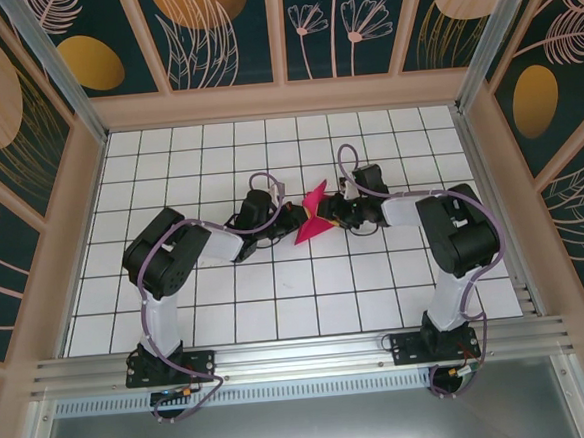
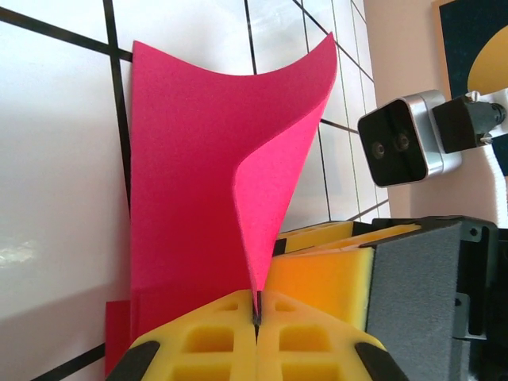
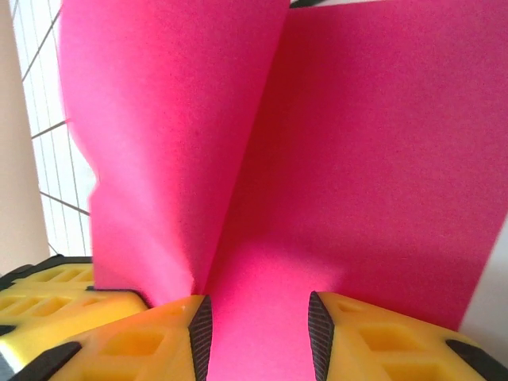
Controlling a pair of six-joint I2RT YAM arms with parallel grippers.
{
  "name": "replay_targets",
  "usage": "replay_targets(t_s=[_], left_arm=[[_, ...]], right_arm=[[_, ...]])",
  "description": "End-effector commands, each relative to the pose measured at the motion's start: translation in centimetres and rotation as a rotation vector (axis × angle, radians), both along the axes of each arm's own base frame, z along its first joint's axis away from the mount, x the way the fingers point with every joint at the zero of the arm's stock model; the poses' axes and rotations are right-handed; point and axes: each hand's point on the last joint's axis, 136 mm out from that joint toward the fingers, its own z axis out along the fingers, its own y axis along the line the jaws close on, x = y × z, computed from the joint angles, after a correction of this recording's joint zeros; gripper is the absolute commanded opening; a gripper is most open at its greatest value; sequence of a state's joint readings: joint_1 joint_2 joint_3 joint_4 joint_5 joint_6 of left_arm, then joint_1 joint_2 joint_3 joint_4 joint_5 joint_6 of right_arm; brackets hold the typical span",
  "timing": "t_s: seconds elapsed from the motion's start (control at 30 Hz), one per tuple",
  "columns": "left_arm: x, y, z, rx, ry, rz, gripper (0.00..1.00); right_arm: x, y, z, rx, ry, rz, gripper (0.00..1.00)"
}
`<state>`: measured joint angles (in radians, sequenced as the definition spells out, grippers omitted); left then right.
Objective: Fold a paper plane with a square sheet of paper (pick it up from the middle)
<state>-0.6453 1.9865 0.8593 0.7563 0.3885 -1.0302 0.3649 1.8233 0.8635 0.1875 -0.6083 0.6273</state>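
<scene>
Materials and finishes: paper-folding cell

Listed: square sheet of paper (image 1: 311,226), thin magenta stock, matt, faintly grainy, unprinted; left gripper (image 2: 256,308) with fingers (image 2: 208,341) of yellow moulded plastic, satin, open lattice; grey block (image 2: 409,294) beside them, matt, finely textured, foam-like; right gripper (image 3: 258,337) with pads (image 3: 200,337) that are black, ribbed and rubbery-looking, on the same yellow plastic; table (image 1: 277,290), white, smooth, glossy, black grid lines, soft glare; rail (image 1: 301,354), bare brushed metal, aluminium-coloured; camera housing (image 2: 405,139), silver satin metal, glossy black front; frame posts (image 1: 77,224), pale, wood-like, matt; wall panels (image 1: 219,29), printed, low sheen; cables (image 1: 254,179), smooth lilac sheathing.
</scene>
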Motion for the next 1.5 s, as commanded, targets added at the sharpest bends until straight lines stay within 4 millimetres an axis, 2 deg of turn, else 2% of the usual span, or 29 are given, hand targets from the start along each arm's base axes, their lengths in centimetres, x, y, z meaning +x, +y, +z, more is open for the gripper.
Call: replay_targets(t_s=[0.0,0.23,0.63,0.8,0.93,1.07,1.27,1.47], left_arm=[[-0.1,0.1,-0.9,0.009,0.01,0.0,0.04],[-0.1,0.1,-1.4,0.022,0.016,-0.006,0.05],[0.0,-0.2,-1.3,0.023,-0.005,-0.04,0.08],[-0.2,-0.2,-1.2,0.047,-0.048,-0.072,0.17],[-0.1,0.3,-1.1,0.117,-0.143,-0.104,0.3],[-0.3,0.4,-1.2,0.167,-0.232,-0.143,0.37],[-0.5,0.4,-1.4,0.246,-0.353,-0.182,0.41],[-0.9,-0.7,-1.4,0.257,-0.411,-0.235,0.39]], right_arm=[[0.9,1.0,1.6,0.073,-0.049,0.017,0.4],[1.1,0.7,2.0,0.091,-0.062,0.002,0.4],[1.7,0.3,-1.0,0.02,0.036,-0.031,0.41],[1.6,-0.4,-2.1,-0.017,0.081,-0.069,0.42],[1.5,-0.6,-2.7,-0.031,0.108,-0.085,0.43],[1.5,-0.7,-3.1,-0.042,0.126,-0.093,0.45],[1.3,-0.9,-3.6,-0.056,0.145,-0.095,0.46],[1.3,-0.9,-3.7,-0.059,0.15,-0.095,0.46]])
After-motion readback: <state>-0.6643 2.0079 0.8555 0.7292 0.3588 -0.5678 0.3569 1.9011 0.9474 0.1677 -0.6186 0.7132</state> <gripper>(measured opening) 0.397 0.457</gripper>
